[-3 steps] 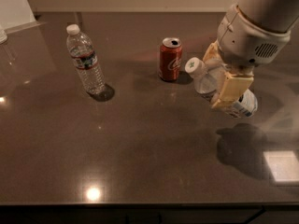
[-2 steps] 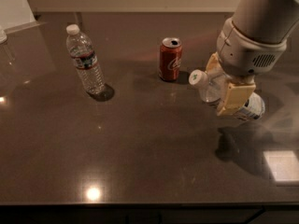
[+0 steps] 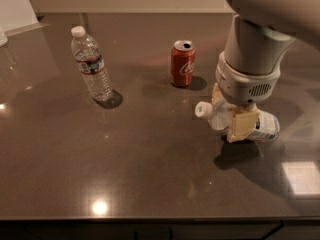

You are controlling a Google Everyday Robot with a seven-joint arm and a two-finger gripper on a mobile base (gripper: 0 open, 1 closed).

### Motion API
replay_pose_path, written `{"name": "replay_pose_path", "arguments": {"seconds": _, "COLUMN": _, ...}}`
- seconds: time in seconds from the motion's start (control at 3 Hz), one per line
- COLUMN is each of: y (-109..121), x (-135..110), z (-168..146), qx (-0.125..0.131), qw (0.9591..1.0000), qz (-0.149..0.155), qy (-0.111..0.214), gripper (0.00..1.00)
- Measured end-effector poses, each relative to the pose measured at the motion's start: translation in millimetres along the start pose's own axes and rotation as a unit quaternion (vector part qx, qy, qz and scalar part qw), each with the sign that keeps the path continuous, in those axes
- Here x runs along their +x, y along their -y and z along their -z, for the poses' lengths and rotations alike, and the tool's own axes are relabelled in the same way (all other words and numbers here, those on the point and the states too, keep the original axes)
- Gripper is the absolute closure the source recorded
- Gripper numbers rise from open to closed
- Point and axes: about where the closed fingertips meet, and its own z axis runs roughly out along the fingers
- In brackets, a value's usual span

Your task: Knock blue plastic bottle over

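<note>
Tool (image 3: 229, 114) opening across sideways blue plastic bottle (image 3: 265, 126), hiding its middle; arm (image 3: 252, 49) top cropped.

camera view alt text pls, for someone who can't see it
The robot's gripper is down over the blue plastic bottle, which is tipped nearly horizontal at the right of a dark table, white cap pointing left. A red soda can stands upright behind it, and a taller clear water bottle stands upright at the left.

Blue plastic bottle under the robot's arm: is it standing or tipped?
Tipped. The blue plastic bottle is sideways, white cap pointing left, with the gripper over its middle.
</note>
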Motion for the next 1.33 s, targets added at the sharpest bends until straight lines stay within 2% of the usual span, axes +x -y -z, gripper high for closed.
{"name": "replay_pose_path", "arguments": {"seconds": 0.33, "y": -3.3, "x": -5.6, "z": -18.0, "qx": -0.014, "qw": 0.9997, "qz": 0.013, "qy": -0.017, "gripper": 0.36}}
{"name": "replay_pose_path", "arguments": {"seconds": 0.67, "y": -2.6, "x": -12.2, "z": -25.4, "qx": -0.014, "qw": 0.9997, "qz": 0.01, "qy": -0.018, "gripper": 0.13}}
{"name": "replay_pose_path", "arguments": {"seconds": 1.0, "y": -0.3, "x": -13.2, "z": -24.6, "qx": -0.008, "qw": 0.9998, "qz": 0.01, "qy": -0.016, "gripper": 0.0}}
{"name": "replay_pose_path", "arguments": {"seconds": 1.33, "y": -0.3, "x": -13.2, "z": -24.6, "qx": -0.008, "qw": 0.9998, "qz": 0.01, "qy": -0.016, "gripper": 0.0}}
